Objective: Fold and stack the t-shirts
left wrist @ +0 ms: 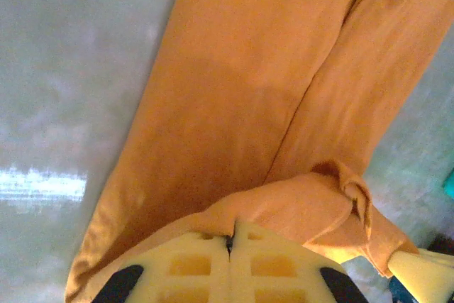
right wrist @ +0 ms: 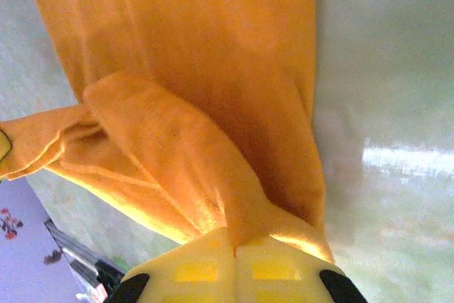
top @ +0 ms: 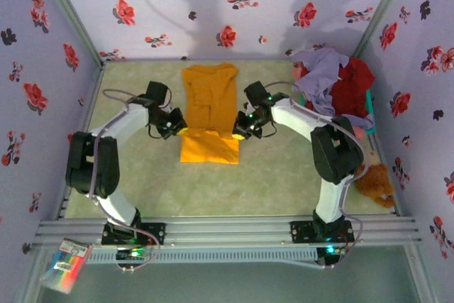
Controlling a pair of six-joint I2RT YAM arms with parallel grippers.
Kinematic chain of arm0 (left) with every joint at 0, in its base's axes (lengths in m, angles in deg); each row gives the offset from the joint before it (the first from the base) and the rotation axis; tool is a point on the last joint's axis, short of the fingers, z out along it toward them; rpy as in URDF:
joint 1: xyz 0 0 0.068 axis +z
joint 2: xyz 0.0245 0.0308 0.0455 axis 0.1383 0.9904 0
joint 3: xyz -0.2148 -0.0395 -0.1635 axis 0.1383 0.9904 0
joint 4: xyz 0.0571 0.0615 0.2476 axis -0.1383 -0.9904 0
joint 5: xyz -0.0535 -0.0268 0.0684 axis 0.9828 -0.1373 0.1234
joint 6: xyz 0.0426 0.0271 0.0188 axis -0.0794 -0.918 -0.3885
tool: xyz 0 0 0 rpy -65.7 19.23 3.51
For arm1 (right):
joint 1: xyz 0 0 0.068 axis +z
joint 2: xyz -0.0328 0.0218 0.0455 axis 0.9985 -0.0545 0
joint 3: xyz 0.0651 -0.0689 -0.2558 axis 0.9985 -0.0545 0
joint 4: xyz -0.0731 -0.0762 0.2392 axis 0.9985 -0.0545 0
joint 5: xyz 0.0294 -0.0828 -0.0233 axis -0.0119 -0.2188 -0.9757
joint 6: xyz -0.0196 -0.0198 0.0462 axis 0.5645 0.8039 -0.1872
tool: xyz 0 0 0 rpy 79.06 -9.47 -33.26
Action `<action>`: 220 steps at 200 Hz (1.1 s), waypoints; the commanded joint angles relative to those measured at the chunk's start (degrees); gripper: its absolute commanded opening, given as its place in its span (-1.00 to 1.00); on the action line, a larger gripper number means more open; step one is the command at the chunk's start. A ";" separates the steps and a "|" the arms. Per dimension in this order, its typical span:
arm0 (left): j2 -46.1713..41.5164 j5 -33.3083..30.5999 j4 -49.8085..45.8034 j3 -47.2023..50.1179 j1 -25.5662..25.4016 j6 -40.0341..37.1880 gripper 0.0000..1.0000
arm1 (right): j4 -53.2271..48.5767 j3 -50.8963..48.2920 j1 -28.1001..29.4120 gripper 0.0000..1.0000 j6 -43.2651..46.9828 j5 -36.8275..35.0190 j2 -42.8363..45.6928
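The large orange-yellow t-shirt (top: 210,111) lies lengthwise in the middle of the table, folded into a narrow strip, its near part lifted. My left gripper (top: 179,131) is shut on the shirt's left edge, and my right gripper (top: 238,133) is shut on its right edge. In the left wrist view my gripper (left wrist: 231,235) pinches a fold of the orange cloth (left wrist: 248,97). In the right wrist view my other gripper (right wrist: 234,243) pinches a bunched fold of the same cloth (right wrist: 206,69). A lavender t-shirt (top: 320,74) and a red t-shirt (top: 352,90) lie heaped at the back right.
A teal basket (top: 369,108) holds the heaped shirts by the right wall. A brown teddy bear (top: 376,182) sits at the right edge near the front. A small colourful packet (top: 65,264) lies off the table at front left. Floral walls surround the table.
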 commanded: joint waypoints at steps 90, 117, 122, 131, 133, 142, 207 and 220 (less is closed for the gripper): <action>13.67 5.86 -1.36 -13.04 4.56 -6.88 -1.00 | -1.58 10.91 -5.60 -1.00 4.32 1.20 -9.75; 15.44 6.15 -1.64 -14.69 5.32 -7.11 -1.00 | -1.92 13.73 -6.07 -1.00 5.12 2.39 -11.90; 15.84 6.51 -1.53 -14.90 5.39 -7.11 -1.00 | -2.01 14.12 -6.15 -1.00 5.25 2.45 -12.28; 16.64 7.22 -1.22 -15.31 5.54 -7.03 -1.00 | -2.18 14.87 -6.27 -1.00 5.34 2.75 -12.85; 16.83 7.38 -1.22 -15.39 5.57 -7.02 -1.00 | -2.21 15.07 -6.31 -1.00 5.42 2.75 -13.05; 17.64 8.07 -0.76 -15.72 5.60 -6.85 -1.00 | -2.64 15.98 -6.39 -1.00 5.74 2.87 -13.76; 21.65 9.55 2.27 -19.29 5.94 -6.39 -1.00 | -4.44 22.88 -7.28 -1.00 8.44 2.57 -19.45; 21.84 9.54 2.18 -20.02 6.24 -6.15 -1.00 | -4.52 23.82 -7.78 -1.00 8.61 2.58 -20.28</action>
